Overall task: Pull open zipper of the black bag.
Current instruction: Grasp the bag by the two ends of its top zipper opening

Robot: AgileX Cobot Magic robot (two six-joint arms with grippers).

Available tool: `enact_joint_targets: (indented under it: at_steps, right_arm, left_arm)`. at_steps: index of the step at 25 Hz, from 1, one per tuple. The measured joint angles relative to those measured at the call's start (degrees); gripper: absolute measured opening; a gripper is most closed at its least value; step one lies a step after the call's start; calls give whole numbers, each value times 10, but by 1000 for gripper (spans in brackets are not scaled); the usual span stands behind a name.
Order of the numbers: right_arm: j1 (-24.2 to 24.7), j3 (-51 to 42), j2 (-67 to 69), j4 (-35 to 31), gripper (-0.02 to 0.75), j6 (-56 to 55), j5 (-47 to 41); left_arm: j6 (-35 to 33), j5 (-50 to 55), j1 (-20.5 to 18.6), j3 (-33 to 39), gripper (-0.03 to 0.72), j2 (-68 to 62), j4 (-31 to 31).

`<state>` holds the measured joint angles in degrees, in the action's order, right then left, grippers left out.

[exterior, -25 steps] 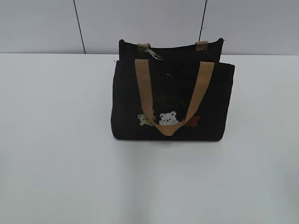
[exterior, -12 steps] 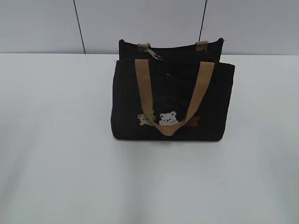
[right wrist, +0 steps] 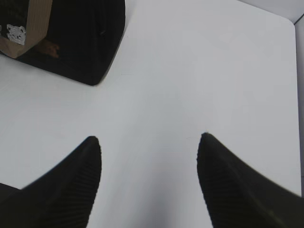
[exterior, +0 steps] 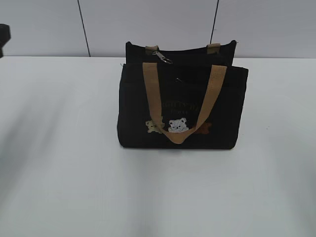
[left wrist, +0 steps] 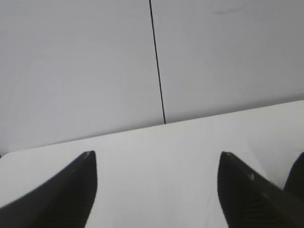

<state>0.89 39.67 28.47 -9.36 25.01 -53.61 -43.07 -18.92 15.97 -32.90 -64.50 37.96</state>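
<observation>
White table (exterior: 59, 187), plain matte top. Black bag (exterior: 182, 106) stands upright directly on it, near the rear edge.

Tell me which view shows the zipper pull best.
Exterior view: the silver zipper pull sits on top of the black bag, near its left handle tab. Right wrist view catches only a bag corner; left wrist view shows only a dark sliver of the bag.

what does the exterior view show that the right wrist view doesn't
Only the exterior view: the whole bag upright, its zipper pull near the top left, both tan handles, the wall behind, and a dark arm part at the left edge.
Only the right wrist view: the right gripper, open and empty over bare table, apart from the bag.
Both: the bag's lower corner, a bear picture, the white table.
</observation>
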Motion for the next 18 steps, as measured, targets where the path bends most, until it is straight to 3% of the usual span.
enact_joint_targets:
  at_steps: [3, 9, 11, 13, 18]
  right_arm:
    - [0, 0, 23, -10, 483, 1, 17]
    - [0, 0, 45, -27, 483, 3, 30]
    - [0, 0, 48, -33, 483, 5, 30]
    - [0, 1, 52, -44, 483, 21, 30]
    - [0, 23, 84, -82, 483, 95, 28]
  left_arm:
    - [55, -106, 48, 0, 587, -73, -24]
    - [354, -269, 62, -1, 587, -217, -224]
    - [417, -301, 51, -2, 587, -260, -308]
    - [482, -315, 31, -14, 587, -300, -434]
    - [638, -323, -51, -99, 587, -377, -696]
